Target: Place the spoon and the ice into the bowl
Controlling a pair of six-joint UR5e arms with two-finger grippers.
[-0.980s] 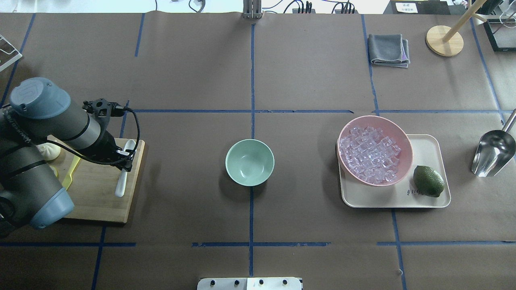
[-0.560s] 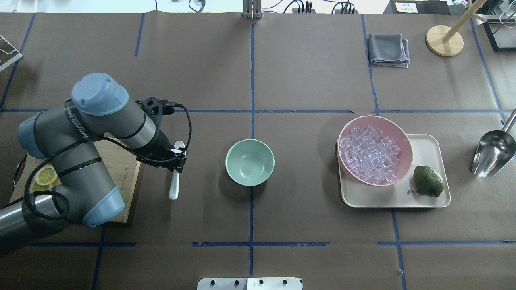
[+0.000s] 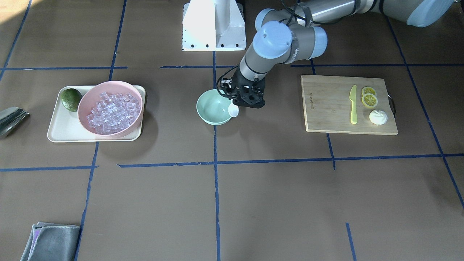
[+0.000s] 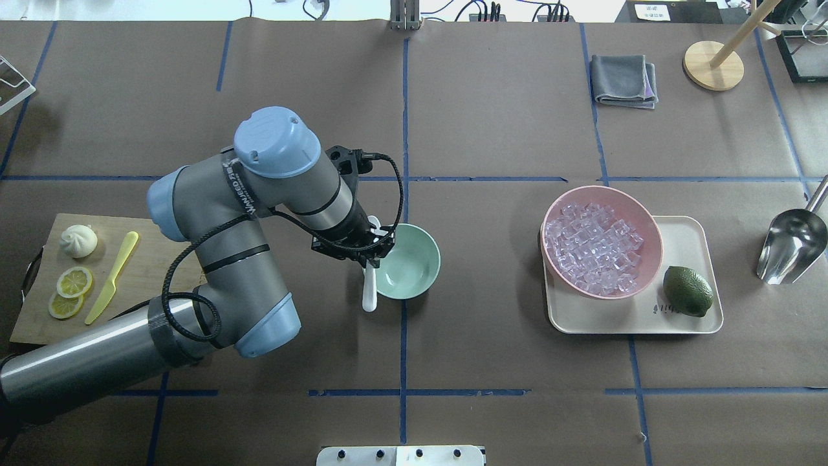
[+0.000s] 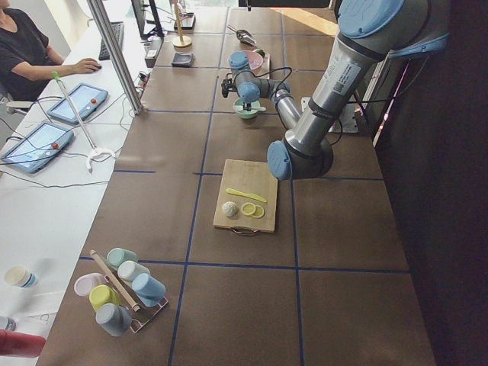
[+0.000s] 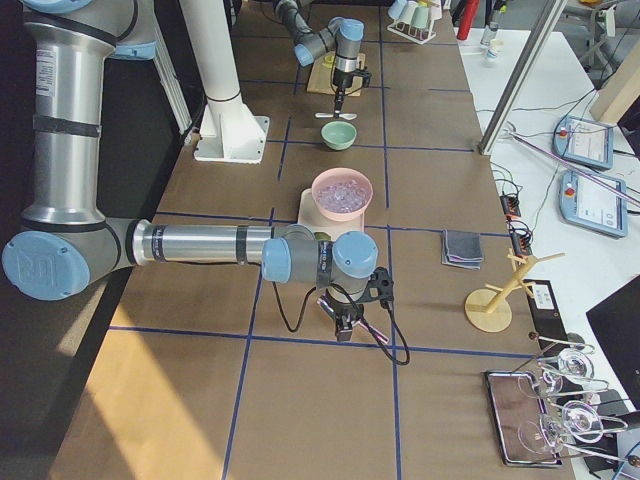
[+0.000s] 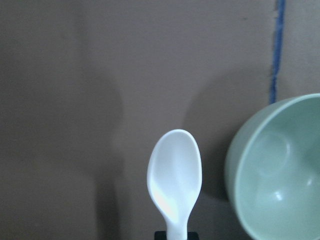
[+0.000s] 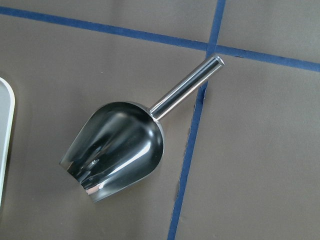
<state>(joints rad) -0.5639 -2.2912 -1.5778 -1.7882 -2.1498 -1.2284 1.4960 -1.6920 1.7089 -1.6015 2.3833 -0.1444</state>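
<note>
Brown paper-covered table (image 4: 491, 116) crossed by blue tape (image 4: 405, 97)

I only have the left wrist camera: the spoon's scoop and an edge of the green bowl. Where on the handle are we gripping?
Observer: Overhead, the left gripper clamps the spoon just behind the scoop. Most of the handle sticks out toward the robot.
Operator: Any ice in the bowl?
Observer: None. The bowl is empty. The ice is all heaped in the pink bowl on the tray.
Operator: And the right arm?
Observer: Its wrist camera looks down on a metal scoop, lying ungripped.
</note>
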